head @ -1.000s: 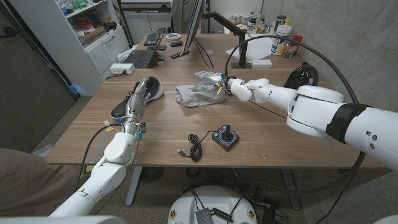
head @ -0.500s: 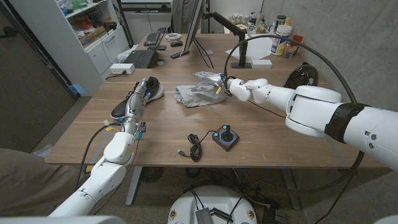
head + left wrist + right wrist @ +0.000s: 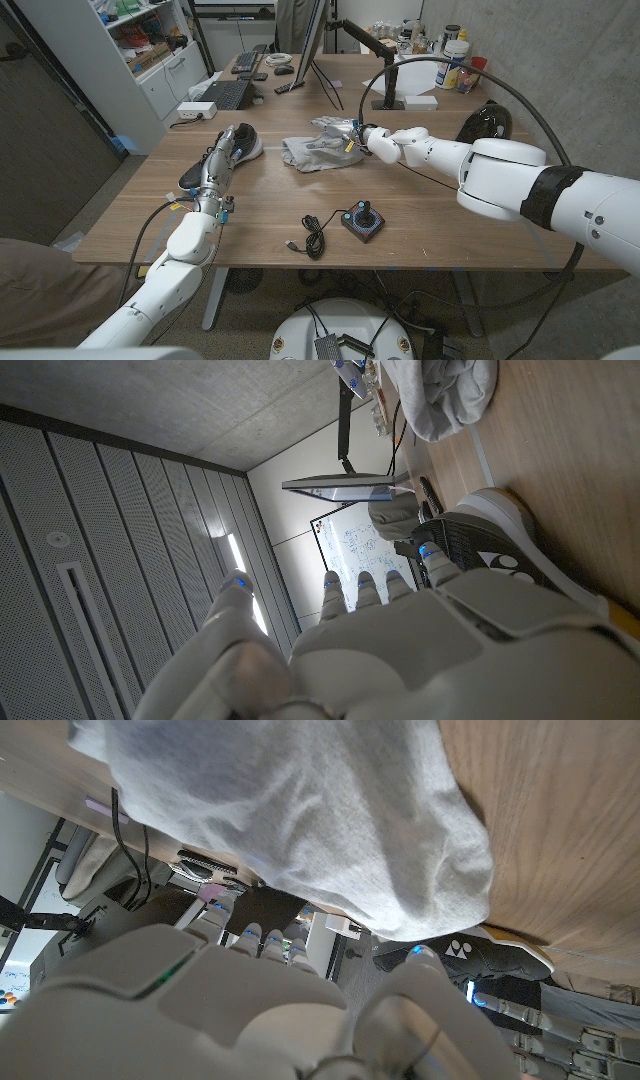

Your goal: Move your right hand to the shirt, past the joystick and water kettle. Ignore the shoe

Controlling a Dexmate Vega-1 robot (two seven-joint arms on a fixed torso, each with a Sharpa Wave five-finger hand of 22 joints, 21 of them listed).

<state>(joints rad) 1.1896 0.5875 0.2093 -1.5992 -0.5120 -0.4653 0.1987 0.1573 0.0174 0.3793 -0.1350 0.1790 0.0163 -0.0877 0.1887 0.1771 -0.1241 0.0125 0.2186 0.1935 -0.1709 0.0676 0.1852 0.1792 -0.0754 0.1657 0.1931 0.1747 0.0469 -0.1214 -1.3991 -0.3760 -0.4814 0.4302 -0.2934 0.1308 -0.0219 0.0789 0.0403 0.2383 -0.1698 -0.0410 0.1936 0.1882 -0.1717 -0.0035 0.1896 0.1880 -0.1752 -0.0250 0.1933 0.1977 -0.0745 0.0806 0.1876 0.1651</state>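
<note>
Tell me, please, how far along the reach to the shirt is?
Done: the right hand is beyond the joystick and at the grey shirt; the water kettle sits beside its arm. In hand: nothing visibly gripped. Left: at most settling onto the cloth.

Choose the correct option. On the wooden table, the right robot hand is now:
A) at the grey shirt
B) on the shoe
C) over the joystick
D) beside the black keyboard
A: in the head view the right robot hand reaches the right edge of the crumpled grey shirt, while the joystick sits nearer the front edge and the shoe lies by the left robot hand.
</note>
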